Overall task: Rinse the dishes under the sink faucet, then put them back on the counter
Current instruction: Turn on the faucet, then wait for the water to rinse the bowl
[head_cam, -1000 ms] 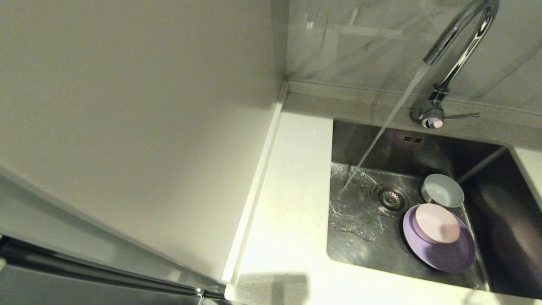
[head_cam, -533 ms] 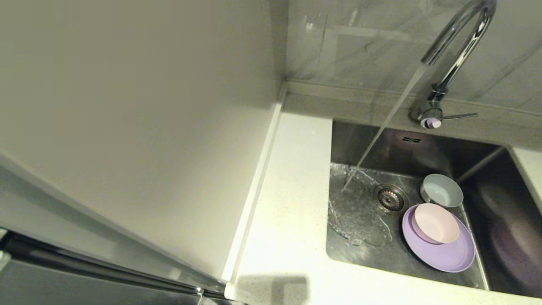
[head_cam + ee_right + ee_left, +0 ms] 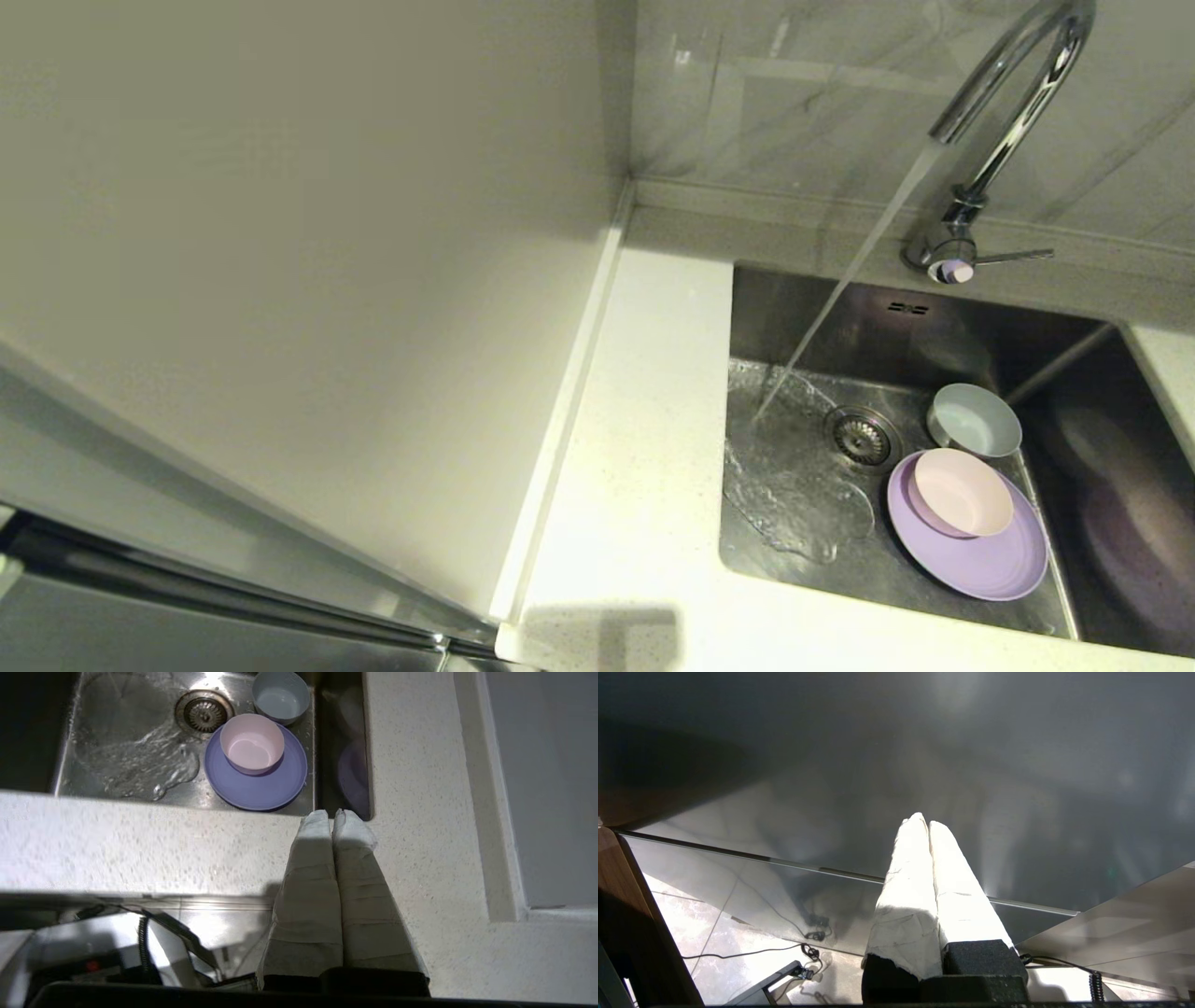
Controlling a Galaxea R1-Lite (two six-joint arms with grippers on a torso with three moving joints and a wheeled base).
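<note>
Neither arm appears in the head view. The top of the faucet (image 3: 1013, 121) arch is cut off by the upper edge there, and the right part of the sink (image 3: 934, 327) lies in deep shadow, where only dim reflections of the dishes show.

Right claw (image 3: 332, 814): taped fingers pressed together, empty, poised over the white speckled surface (image 3: 140, 844) at the sink's front rim. Just beyond its tips, inside the basin, lies the lavender plate (image 3: 261, 786), flat and round. The small pink bowl (image 3: 252, 749) stands upright on the plate, off-centre toward the drain strainer (image 3: 204, 711). Farther from the claw, the pale blue-white bowl (image 3: 280, 695) sits upright on the sink floor, close beside the plate's far edge; whether they touch cannot be told.

Water (image 3: 859, 252) runs from the faucet in a slanted stream and lands on the sink floor on the far side of the strainer from the dishes, spreading as a rippled sheet; none falls on the dishes. The thin lever handle (image 3: 1018, 254) projects sideways from the faucet base.

Left claw (image 3: 928, 823): fingers closed together, empty, facing a blurred grey panel; the dishes lie outside its view
</note>
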